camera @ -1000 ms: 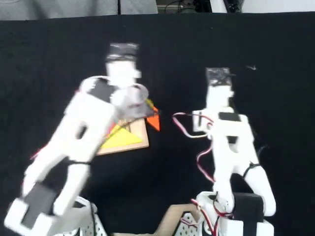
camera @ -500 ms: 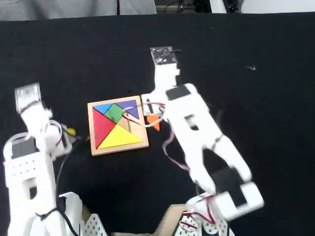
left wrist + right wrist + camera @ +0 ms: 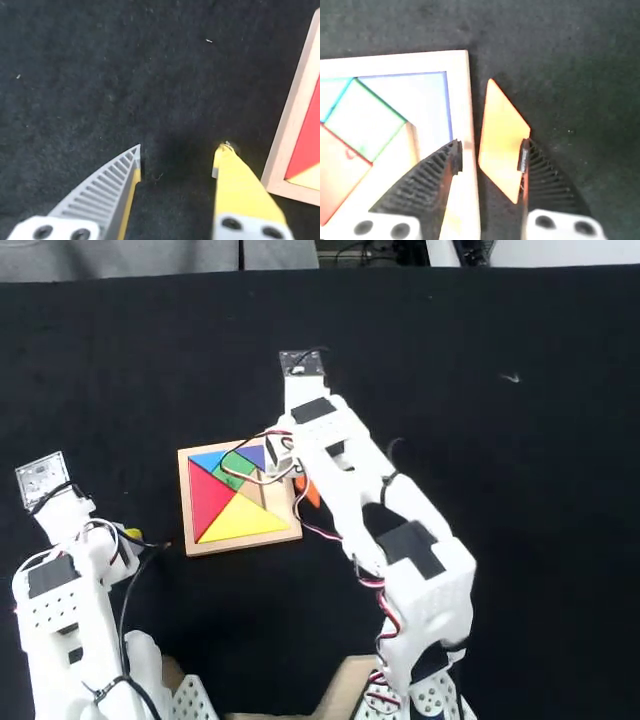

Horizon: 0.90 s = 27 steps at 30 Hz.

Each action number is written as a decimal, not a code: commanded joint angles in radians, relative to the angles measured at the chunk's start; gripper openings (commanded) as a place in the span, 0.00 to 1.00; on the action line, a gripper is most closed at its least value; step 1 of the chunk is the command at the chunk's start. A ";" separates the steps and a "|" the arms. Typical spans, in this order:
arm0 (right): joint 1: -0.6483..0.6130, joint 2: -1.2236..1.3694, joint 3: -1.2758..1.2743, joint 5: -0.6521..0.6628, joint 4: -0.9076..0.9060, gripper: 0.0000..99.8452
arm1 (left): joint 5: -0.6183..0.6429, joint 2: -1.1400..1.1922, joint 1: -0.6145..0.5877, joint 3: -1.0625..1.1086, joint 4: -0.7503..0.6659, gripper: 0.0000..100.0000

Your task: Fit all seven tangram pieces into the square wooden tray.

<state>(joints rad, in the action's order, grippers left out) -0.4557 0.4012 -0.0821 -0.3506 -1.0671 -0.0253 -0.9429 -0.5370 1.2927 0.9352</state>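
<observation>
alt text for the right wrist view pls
The open end effector straddles an orange parallelogram piece lying on black cloth just outside the wooden tray. Inside the tray sit a blue piece, a green piece and a red piece.

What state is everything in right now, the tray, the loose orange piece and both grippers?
wooden tray: partly filled, a bare gap left inside.
orange piece: outside the tray, lying beside its rim.
right gripper: open, straddling the orange piece.
left gripper: open, empty, over the cloth beside the tray.
</observation>
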 commanded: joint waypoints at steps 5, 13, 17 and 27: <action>0.040 -0.005 0.056 -0.012 -0.003 0.19 | -0.009 -0.014 -0.008 -0.002 -0.017 0.24; 0.055 -0.024 0.053 -0.008 -0.026 0.19 | -0.009 -0.018 0.018 0.033 -0.054 0.24; 0.057 -0.027 0.053 -0.005 -0.026 0.16 | -0.009 -0.020 0.018 0.035 -0.051 0.24; 0.123 -0.035 0.062 0.000 -0.048 0.02 | -0.011 -0.020 0.018 0.036 -0.051 0.24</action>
<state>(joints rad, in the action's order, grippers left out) -0.3821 0.4166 -0.0744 -0.3506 -1.1040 -0.0284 -0.9459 -0.5340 1.3341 0.8999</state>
